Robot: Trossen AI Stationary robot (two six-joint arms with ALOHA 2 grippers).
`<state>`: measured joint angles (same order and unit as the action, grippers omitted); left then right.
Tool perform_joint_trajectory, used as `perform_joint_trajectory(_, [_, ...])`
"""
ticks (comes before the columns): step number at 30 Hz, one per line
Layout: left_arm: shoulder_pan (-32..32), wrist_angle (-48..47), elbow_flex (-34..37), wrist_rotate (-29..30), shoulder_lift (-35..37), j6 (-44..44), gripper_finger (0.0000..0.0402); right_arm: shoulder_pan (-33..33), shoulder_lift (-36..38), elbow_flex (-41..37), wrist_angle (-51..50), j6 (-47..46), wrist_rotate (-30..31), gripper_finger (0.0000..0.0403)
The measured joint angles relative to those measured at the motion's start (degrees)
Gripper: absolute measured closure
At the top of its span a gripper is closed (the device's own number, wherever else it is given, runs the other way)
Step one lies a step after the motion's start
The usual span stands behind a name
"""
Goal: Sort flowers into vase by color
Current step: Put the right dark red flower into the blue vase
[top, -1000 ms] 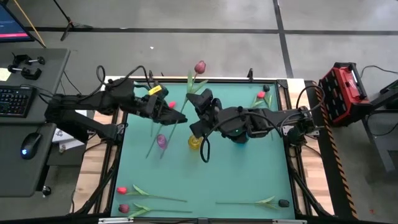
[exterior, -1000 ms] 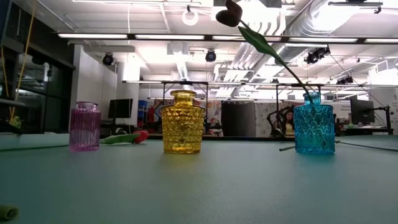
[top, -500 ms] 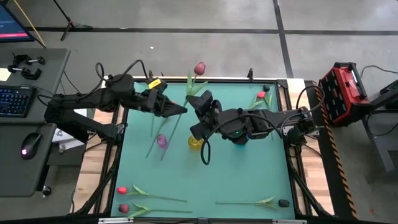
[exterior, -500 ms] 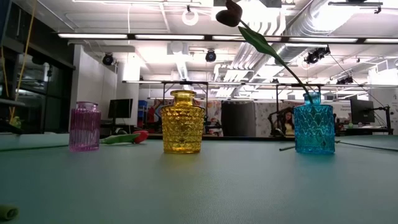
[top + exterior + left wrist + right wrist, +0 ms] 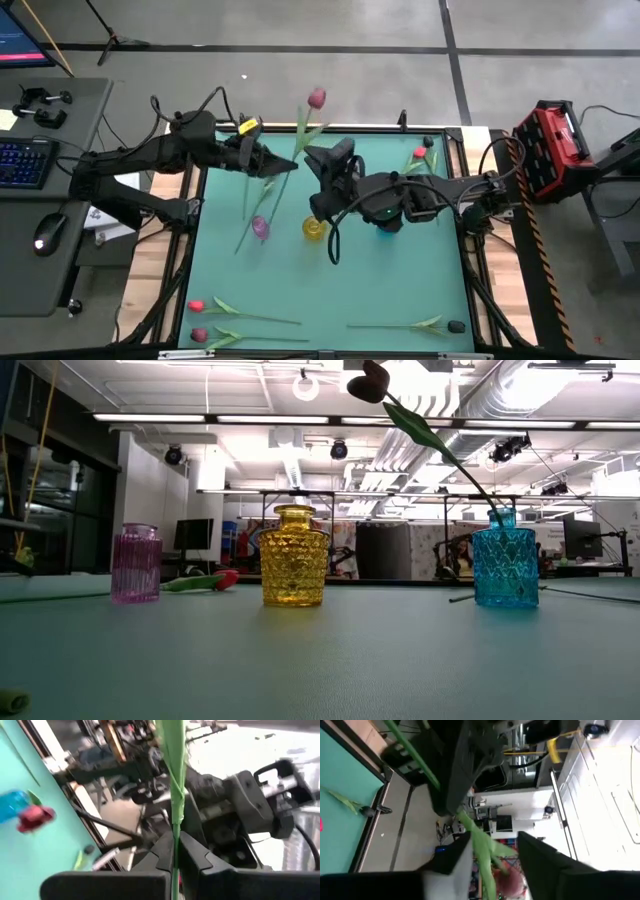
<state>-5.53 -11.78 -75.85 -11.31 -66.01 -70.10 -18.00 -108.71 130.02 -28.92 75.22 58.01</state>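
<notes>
A pink-headed flower [image 5: 317, 97] with a long green stem is held up over the table's far left part. My left gripper [image 5: 287, 166] is shut on its stem. My right gripper [image 5: 495, 855] is open just right of it, its fingers on either side of the stem and leaves; I cannot tell whether they touch. On the table stand a purple vase [image 5: 135, 565], a yellow vase [image 5: 295, 557] and a blue vase [image 5: 505, 568]. A dark maroon flower [image 5: 372, 380] leans in the blue vase. My left gripper pinches the flower's thin stem [image 5: 174, 832] between its two fingers, below the leaves. The fingers come level from the table's left and lie across the stem. The flower is lifted clear of the table; its lower stem end [image 5: 264, 245] hangs near the purple vase.
Loose flowers lie at the far right [image 5: 420, 155], the near left [image 5: 197, 305] and the near right [image 5: 440, 324]. One red flower [image 5: 225, 578] lies behind the vases. A red case [image 5: 548, 150] stands off the table's right side.
My left gripper has shut on the flower's stem and gone a little toward the far edge. My right gripper, which held the flower, has opened and rolled a little. The pink head has shifted slightly toward the far edge.
</notes>
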Motion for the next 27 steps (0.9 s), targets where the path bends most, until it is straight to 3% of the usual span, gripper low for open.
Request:
perform_joint_trajectory(5, [-5.06, -3.00, 0.00, 0.14, 2.06, 6.15, 0.0401, -1.04, 0.13, -0.02, 1.26, -3.73, 7.16, 0.0171])
perform_joint_trajectory(8, [-7.39, -5.90, 0.02, 2.61, 3.86, 16.69, 0.0401, -1.61, 3.01, -0.06, -4.61, -20.61, 6.76, 0.0142])
perform_joint_trajectory(11, [-7.42, -6.34, 0.02, 6.51, 5.49, 30.01, 0.0401, -1.04, 9.00, -0.04, -17.84, -51.19, -2.27, 0.0136])
perform_joint_trajectory(13, [-6.13, -6.10, 0.01, 10.21, 6.08, 37.85, 0.0401, 1.50, 13.05, 0.01, -26.23, -71.75, -13.75, 0.0139])
perform_joint_trajectory(16, [-1.84, -3.46, 0.01, 17.24, 5.28, 47.83, 0.0401, 6.52, 17.10, -1.68, -27.49, -88.11, -30.46, 0.0143])
perform_joint_trajectory(21, [4.49, 8.43, 0.00, 17.77, -1.01, 57.23, 0.0402, 10.03, 18.07, -6.73, -11.10, -88.55, -40.25, 0.0143])
perform_joint_trajectory(27, [5.74, 19.03, 0.05, 17.97, -5.61, 54.45, 0.0401, 12.80, 17.51, -11.30, 3.15, -86.94, -46.65, 0.0143])
